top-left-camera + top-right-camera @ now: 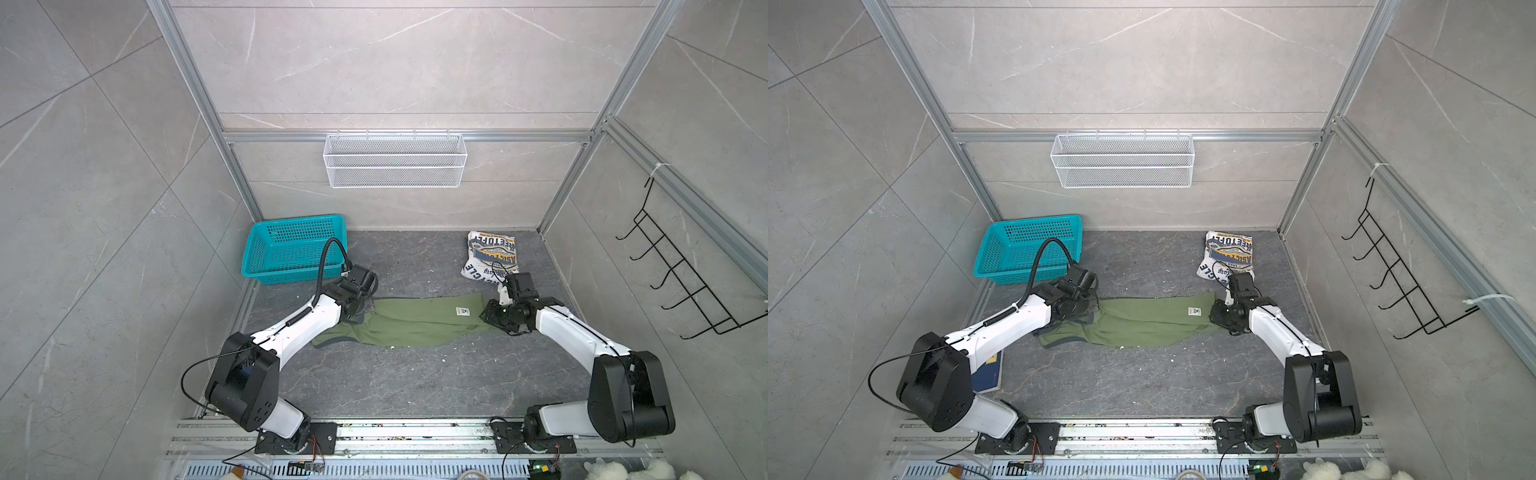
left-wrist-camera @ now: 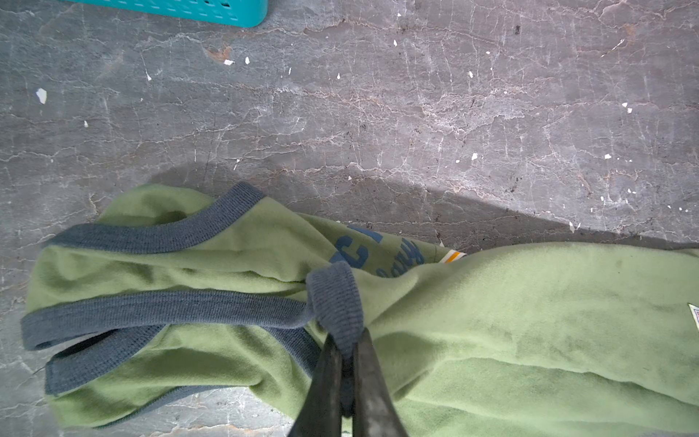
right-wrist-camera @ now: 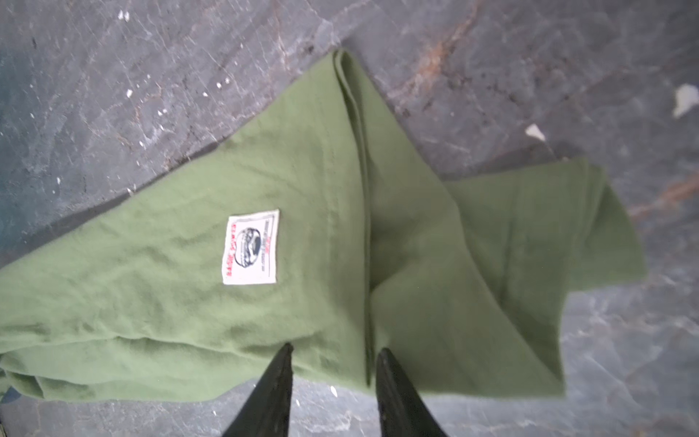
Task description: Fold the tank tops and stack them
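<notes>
The green top point(image 1: 415, 322) lies stretched across the middle of the table point(image 1: 415, 386), running from 9 o'clock to 3 o'clock in both top views. It is folded lengthwise into a long strip, with its straps at the 9 o'clock end and its hem at the 3 o'clock end. The left gripper point(image 2: 346, 336) is at the strap end, its jaws pressed together on a loop of the grey trim point(image 2: 151, 306), which bunches up between the fingertips, while the other straps lie slack on the table. The right gripper point(image 3: 336, 348) is at the hem end with its jaws apart and nothing pinched between them, its tips at the edge of the folded hem. That wrist view is blurred, so I cannot tell whether the tips touch the cloth. A small white label point(image 3: 250, 246) shows on the cloth near that end. The white top point(image 1: 490, 255) sits folded at about 1 o'clock on the table, print side up, just beyond the right gripper and near the green top's hem corner. A teal basket point(image 1: 291, 249) stands at 11 o'clock, just behind the left gripper. In a top view a dark blue book point(image 1: 988, 372) shows at 8 o'clock, partly under the left arm point(image 1: 1000, 328).
</notes>
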`<state>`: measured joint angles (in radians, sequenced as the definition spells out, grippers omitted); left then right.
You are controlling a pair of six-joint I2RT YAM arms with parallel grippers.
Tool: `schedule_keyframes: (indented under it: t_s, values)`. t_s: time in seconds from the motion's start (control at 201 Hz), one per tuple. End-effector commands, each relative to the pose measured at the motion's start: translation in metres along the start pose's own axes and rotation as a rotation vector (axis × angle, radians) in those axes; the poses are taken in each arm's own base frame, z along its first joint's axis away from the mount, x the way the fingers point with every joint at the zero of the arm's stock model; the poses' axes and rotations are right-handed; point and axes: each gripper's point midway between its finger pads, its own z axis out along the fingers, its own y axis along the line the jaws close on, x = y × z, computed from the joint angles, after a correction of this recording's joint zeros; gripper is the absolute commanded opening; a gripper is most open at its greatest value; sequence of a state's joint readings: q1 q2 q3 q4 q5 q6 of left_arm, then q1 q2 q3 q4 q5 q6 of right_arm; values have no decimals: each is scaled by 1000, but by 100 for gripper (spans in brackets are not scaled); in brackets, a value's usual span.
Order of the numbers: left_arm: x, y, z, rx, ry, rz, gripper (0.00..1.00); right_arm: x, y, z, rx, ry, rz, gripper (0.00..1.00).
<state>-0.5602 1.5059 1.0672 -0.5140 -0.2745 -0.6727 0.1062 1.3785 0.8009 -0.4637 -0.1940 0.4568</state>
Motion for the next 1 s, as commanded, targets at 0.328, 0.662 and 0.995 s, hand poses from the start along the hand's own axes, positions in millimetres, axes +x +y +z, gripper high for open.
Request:
schedule_keyframes:
  t_s: [0.328,0.662,0.995]
  values:
    - [0,-1,-3,25,-7,5,0,1,-7,23,29,30,12,35]
    - [0,-4,0,32,-2,3,0,4,4,35,-22,60,25,39]
    - [-1,-2,-3,27,-11,5,0,2,5,36,-20,58,20,10]
